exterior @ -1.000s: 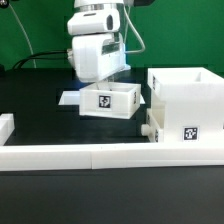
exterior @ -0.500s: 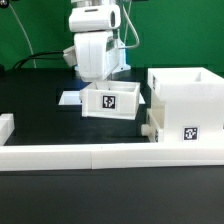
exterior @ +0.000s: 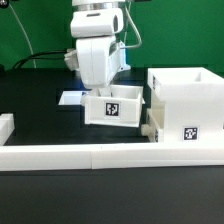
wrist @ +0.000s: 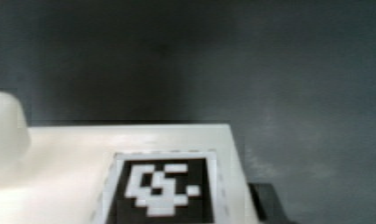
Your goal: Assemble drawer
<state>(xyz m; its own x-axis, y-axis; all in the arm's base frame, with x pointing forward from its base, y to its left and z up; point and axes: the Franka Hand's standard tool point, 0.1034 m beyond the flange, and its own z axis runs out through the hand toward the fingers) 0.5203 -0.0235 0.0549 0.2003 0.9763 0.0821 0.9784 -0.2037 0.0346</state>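
My gripper (exterior: 100, 90) is shut on the back wall of the small white drawer box (exterior: 114, 108), which has a black marker tag on its front. The box is tilted and sits just off the table. It is close to the exterior view's left side of the big white open-topped cabinet box (exterior: 186, 104). In the wrist view the drawer box's white face and its tag (wrist: 164, 187) fill the lower part, over dark table. One dark finger (wrist: 268, 202) shows at the box's edge. The fingertips are hidden in the exterior view.
A long low white wall (exterior: 100, 156) runs along the table's front, with a short white block (exterior: 5, 127) at the exterior view's left. The marker board (exterior: 70, 98) lies flat behind the drawer box. A white rounded shape (wrist: 4, 125) sits at the wrist view's edge.
The arm has carried the drawer box toward the exterior view's right and nearer the camera, closer to the cabinet box. The box has turned a little.
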